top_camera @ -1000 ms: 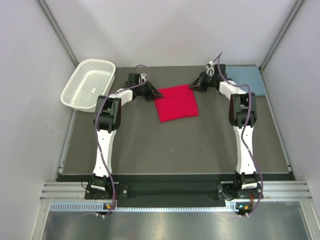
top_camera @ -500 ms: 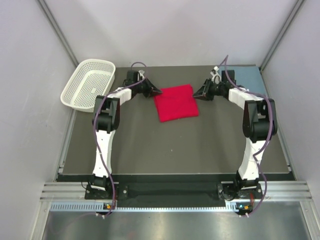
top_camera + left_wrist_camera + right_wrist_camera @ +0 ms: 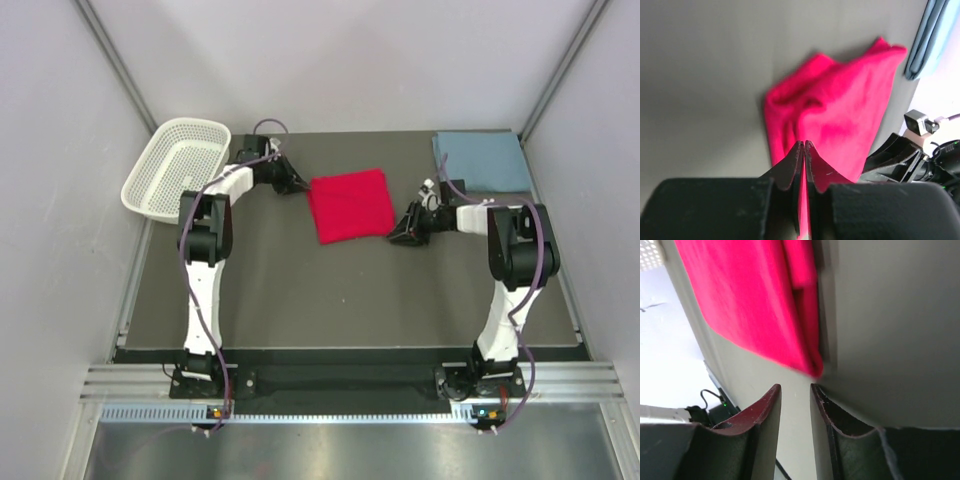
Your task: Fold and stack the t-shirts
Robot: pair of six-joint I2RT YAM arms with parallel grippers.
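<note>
The left gripper (image 3: 803,146) is shut, holding nothing, just above the left edge of the red t-shirt (image 3: 350,205), which lies folded on the desk (image 3: 330,290). The right gripper (image 3: 796,389), jaws narrowly apart and holding nothing, sits just off its near right corner. The blue-grey t-shirt (image 3: 482,162) lies at the far right corner.
</note>
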